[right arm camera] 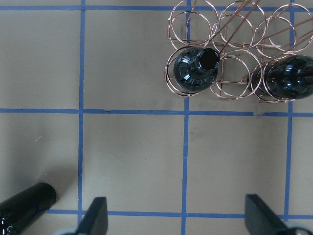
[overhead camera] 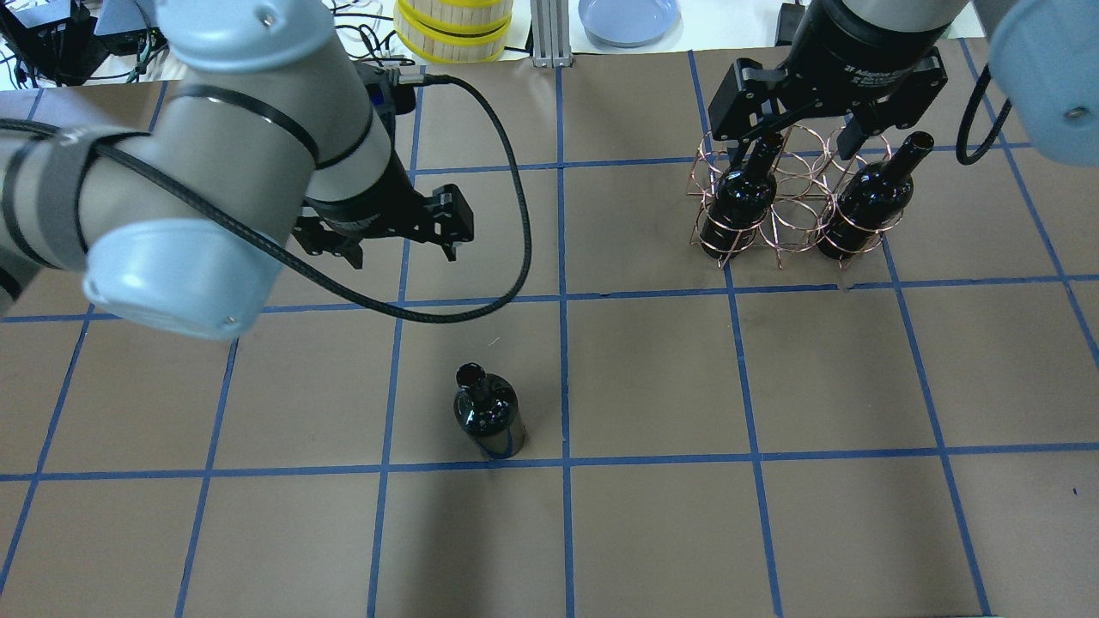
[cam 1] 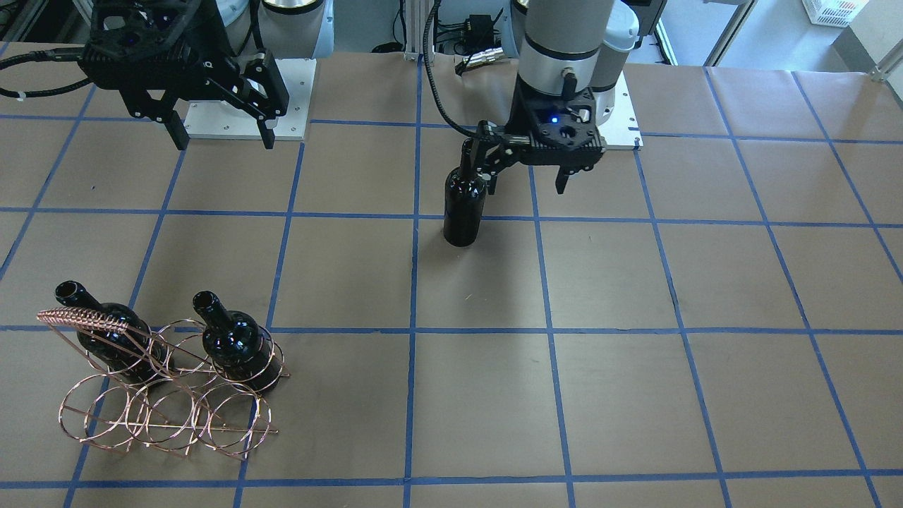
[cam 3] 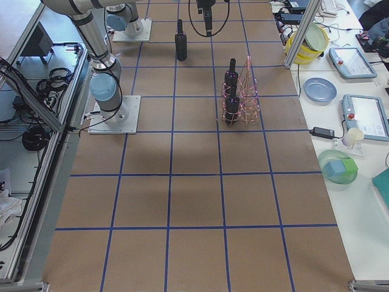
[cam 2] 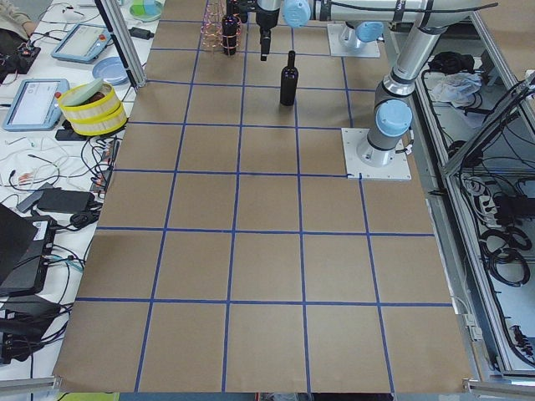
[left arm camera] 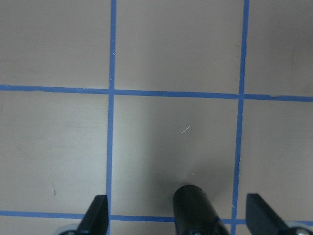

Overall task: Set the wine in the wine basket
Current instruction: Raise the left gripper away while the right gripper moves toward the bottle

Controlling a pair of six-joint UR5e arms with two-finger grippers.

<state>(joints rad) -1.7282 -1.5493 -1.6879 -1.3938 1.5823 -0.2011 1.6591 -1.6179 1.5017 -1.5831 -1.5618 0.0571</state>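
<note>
My left claw (overhead camera: 403,255) and right claw (cam 1: 222,134) both hang open and empty; the wine (overhead camera: 489,412) stands loose on the worktop (cam 1: 635,296).
My left claw is up in the air with its fingers spread wide and nothing between them. In my left wrist view the base of the wine shows low between the two fingertips, but the overhead view puts the claw apart from the bottle, not touching it. The wine stands upright just beside a blue tape line (overhead camera: 258,470), well apart from the wine basket (cam 1: 169,402). My right claw is raised too, its fingers equally wide, gripping nothing. The wine basket sits on the worktop on my right side. Two other bottles (cam 1: 236,342) stand in the end rings of its row nearer my base.
</note>
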